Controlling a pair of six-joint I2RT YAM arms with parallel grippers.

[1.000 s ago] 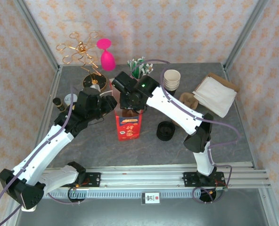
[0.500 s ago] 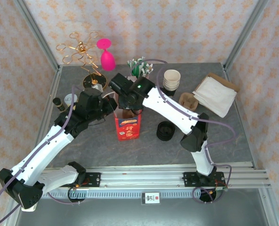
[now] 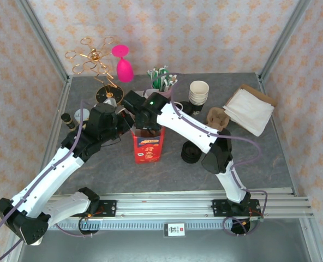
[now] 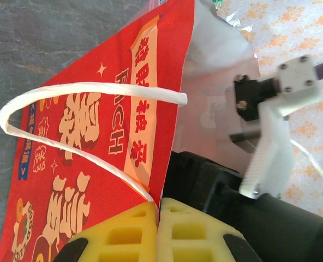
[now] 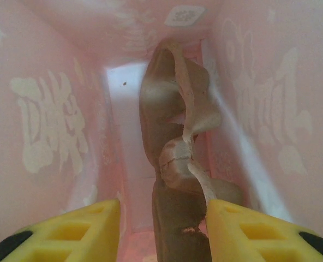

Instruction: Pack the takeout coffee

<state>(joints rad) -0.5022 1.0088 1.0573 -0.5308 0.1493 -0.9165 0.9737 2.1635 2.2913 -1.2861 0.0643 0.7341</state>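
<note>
From above, the mouth of the red bag [image 3: 148, 147] is hidden from us under the right arm [image 3: 175, 119]. Inside the bag, a brown crumpled shape [image 5: 175, 158] is too blurred for us to name. The lower edge cuts off both the left pincer [image 4: 157, 232] and the right pincer [image 5: 162, 224].

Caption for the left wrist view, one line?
Left gripper pinched shut on the rim of the red paper bag while the right arm reaches inside.
</note>
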